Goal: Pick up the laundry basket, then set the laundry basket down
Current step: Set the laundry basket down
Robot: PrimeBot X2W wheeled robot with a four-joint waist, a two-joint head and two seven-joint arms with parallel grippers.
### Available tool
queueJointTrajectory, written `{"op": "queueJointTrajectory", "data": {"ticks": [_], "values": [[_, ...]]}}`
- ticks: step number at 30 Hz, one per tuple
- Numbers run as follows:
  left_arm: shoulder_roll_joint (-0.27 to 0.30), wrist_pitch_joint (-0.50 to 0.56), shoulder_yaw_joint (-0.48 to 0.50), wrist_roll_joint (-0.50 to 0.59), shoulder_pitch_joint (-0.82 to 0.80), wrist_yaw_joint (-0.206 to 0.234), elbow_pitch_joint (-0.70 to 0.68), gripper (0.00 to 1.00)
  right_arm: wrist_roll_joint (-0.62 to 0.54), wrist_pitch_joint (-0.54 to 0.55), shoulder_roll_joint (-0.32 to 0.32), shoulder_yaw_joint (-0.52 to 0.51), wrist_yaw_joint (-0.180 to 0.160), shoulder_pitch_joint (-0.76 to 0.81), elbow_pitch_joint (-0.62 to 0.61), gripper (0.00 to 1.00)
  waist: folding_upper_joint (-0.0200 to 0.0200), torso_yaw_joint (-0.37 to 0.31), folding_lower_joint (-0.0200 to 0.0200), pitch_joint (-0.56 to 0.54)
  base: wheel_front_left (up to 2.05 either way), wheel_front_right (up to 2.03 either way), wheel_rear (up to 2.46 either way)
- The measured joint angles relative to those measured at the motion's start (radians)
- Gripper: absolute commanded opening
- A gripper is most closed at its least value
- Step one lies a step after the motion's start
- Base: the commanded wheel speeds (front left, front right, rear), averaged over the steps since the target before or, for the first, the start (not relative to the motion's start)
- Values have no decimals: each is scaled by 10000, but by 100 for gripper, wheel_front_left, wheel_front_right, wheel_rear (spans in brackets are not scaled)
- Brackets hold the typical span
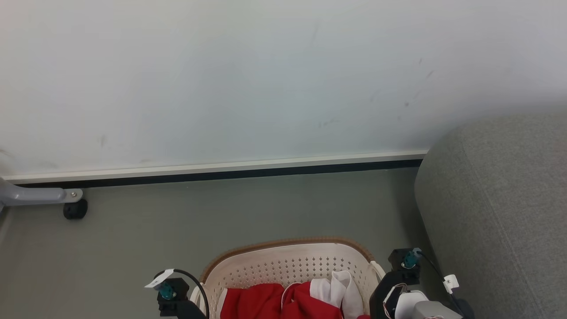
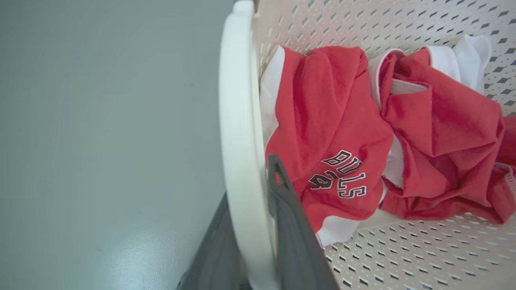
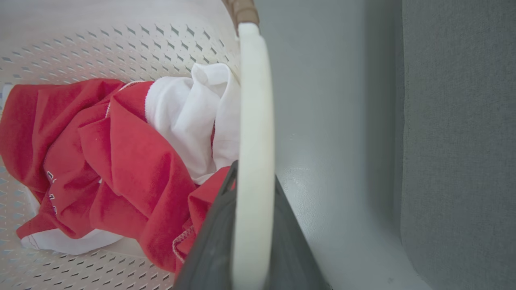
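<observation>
Grey-green floor meets a white wall, with a grey sofa at 3 o'clock. At 6 o'clock in the head view is the laundry basket, holding red clothes. The left gripper pinches one white handle and the right gripper pinches the other. The grasp looks done. Whether the basket is off the floor is unclear, and the set-down remains.

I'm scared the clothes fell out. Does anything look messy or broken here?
Nothing stands out. The red and white clothes are crumpled but lie inside the laundry basket, none on the floor in view. The basket looks unbroken, and the left gripper and right gripper each clasp a white handle.
</observation>
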Motion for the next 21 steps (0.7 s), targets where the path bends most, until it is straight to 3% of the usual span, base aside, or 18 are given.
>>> {"op": "queueJointTrajectory", "data": {"ticks": [21], "values": [[148, -675, -33, 2, -1091, 35, -199, 0, 46, -629, -46, 6, -102, -1113, -40, 0, 0, 130, 1, 1743, 0, 0, 0]]}}
